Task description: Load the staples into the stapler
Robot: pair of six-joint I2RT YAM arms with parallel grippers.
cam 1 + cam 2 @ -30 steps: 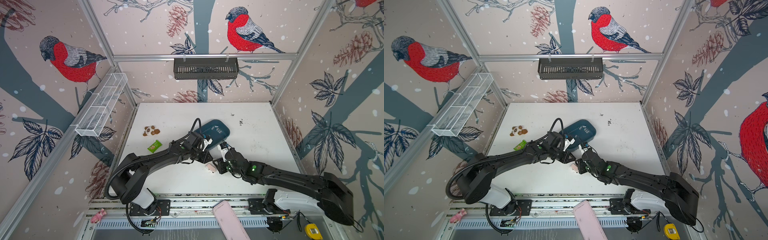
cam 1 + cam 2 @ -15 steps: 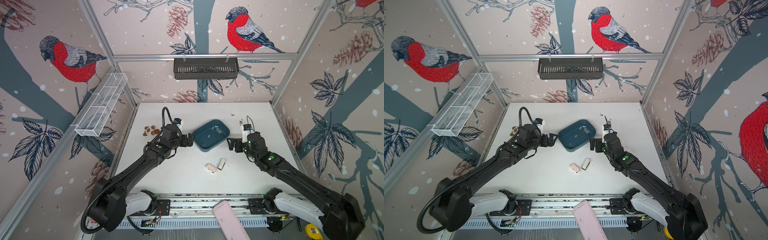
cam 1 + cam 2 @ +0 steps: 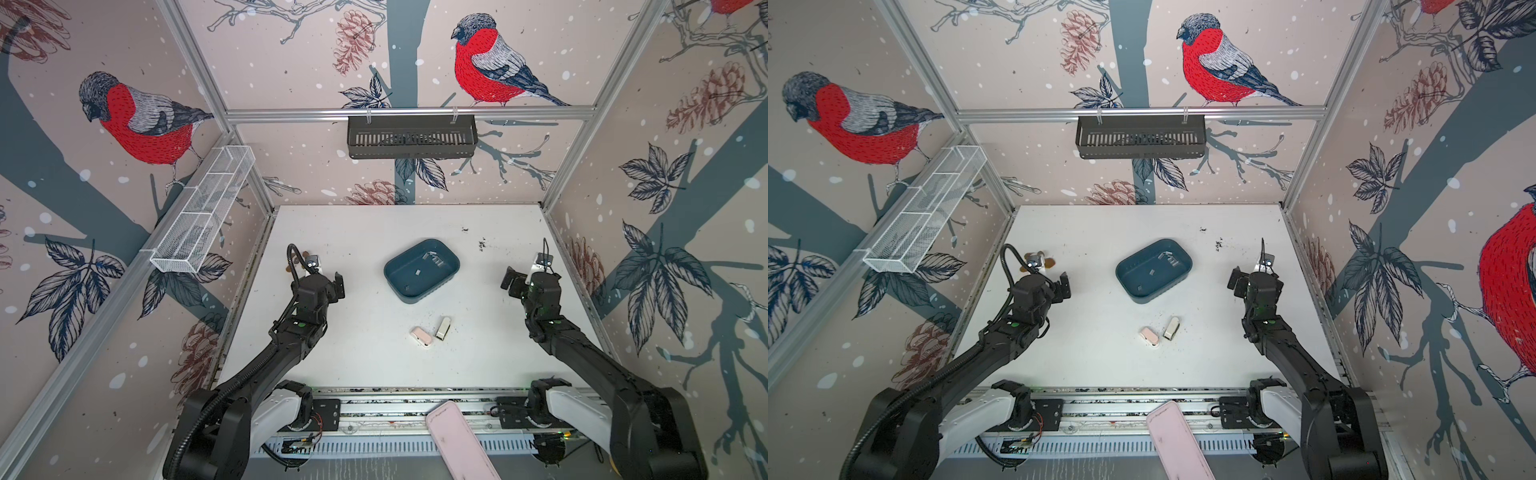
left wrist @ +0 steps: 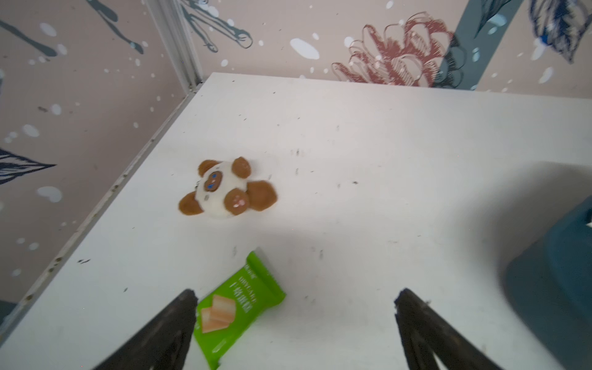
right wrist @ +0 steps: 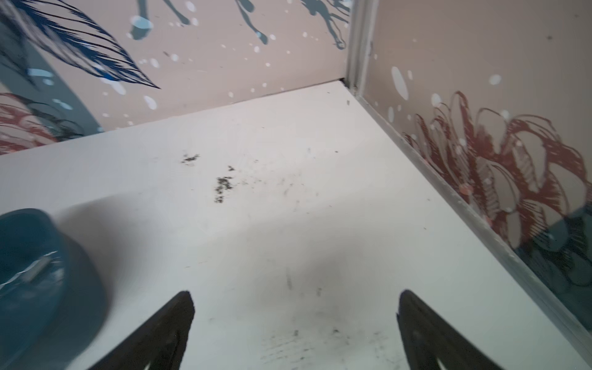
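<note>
**Left gripper (image 4: 296, 294) and right gripper (image 5: 295, 294) spread wide and empty; staples (image 3: 435, 259) lying in teal tray (image 3: 409, 296)**

Both grippers are held above the table (image 4: 384, 160) with their jaws fully parted. Nothing is gripped by either one. Their dark, tapered fingers (image 4: 166, 333) are seen in each wrist view, with only bare tabletop between them in the right one.

The staples are seen as short, silvery metal strips. A small cluster lies at the far end of the tray floor, and one or two single pieces lie nearer its middle. The tray is a smooth plastic dish, rectangular with rounded corners and low walls. In both top views it is placed near the middle of the table, between the two grippers and apart from both.

Two mini staplers lie just beside each other, nearer the front edge than the tray. The pink mini stapler (image 3: 422, 336) and the cream mini stapler (image 3: 443, 328) are both small, rounded blocks, and no writing can be made out on either.

In the left wrist view a glossy green wrapper (image 4: 238, 304) is shown printed with pale wafer blocks. Its white lettering is too blurred to be read. Beyond it lies a round, fuzzy plush toy (image 4: 221, 189), white with brown paws and ears. The tabletop is matt white and flecked with dark specks.
</note>
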